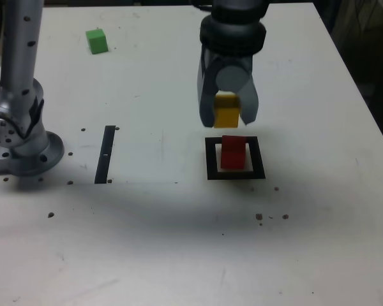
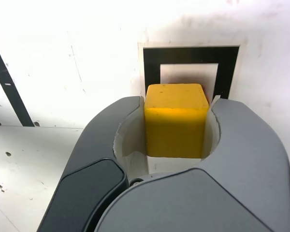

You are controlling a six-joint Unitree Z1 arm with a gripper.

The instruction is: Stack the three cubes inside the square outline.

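Base (image 1: 27,150) — cut off at edge | end effector (image 2: 179,123) — grasping yellow cube (image 2: 176,121)

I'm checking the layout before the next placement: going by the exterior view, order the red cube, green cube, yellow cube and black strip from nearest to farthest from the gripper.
1. Yellow cube, between the jaws.
2. Red cube, just below, inside the outline.
3. Black strip, off to the left.
4. Green cube, upper left.
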